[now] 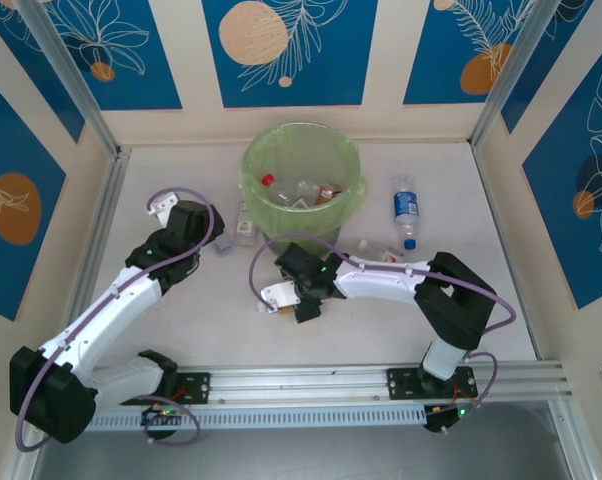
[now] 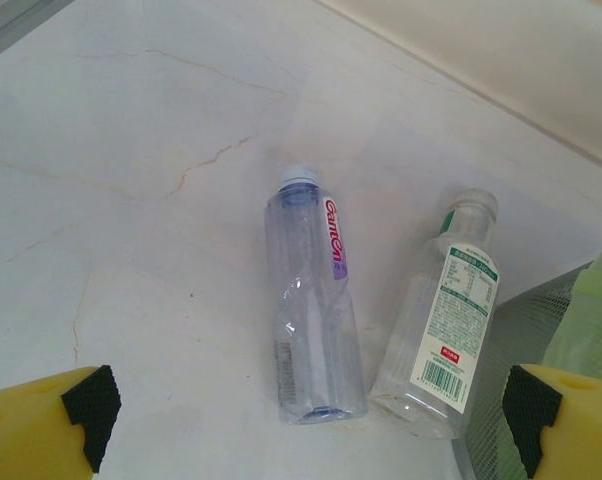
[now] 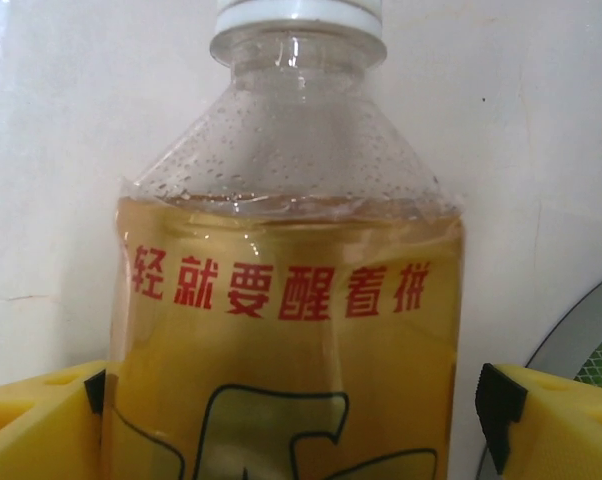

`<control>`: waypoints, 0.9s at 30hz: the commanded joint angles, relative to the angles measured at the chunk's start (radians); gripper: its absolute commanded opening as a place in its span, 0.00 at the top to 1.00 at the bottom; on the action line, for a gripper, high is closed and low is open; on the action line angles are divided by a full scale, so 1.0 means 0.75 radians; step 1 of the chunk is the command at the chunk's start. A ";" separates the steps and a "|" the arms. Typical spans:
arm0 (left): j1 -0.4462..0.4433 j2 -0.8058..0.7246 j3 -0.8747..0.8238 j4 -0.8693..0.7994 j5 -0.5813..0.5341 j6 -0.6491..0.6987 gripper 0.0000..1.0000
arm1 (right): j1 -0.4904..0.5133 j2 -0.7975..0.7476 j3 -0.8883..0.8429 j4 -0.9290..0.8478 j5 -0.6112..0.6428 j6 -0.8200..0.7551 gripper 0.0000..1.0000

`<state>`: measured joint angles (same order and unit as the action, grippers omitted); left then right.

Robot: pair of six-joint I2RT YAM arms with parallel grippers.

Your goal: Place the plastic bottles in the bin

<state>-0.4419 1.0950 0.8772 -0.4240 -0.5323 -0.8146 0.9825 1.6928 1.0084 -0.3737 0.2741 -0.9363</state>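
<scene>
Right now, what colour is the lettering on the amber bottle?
Red, across the amber bottle; right wrist view shows it best.

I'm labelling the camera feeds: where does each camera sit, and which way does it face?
Top external: above and behind, looking down on the table, bin, left arm and right arm.
Left wrist: on the left arm, facing down at two clear bottles; left pincer's fingertips show.
Right wrist: close on an amber bottle between the right pincer's fingertips.
Shared: all three catch the bin.

bin (image 1: pixel 353 165) by bottles (image 2: pixel 441 320), table (image 2: pixel 131 200) left has bottles
</scene>
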 commanded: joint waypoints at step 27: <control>0.043 0.025 -0.018 0.010 0.024 -0.014 0.00 | -0.015 0.021 0.015 0.022 -0.069 0.087 0.32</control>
<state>-0.4248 1.1091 0.8753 -0.4267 -0.5213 -0.8143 0.9737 1.7432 1.0115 -0.3183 0.2691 -0.8989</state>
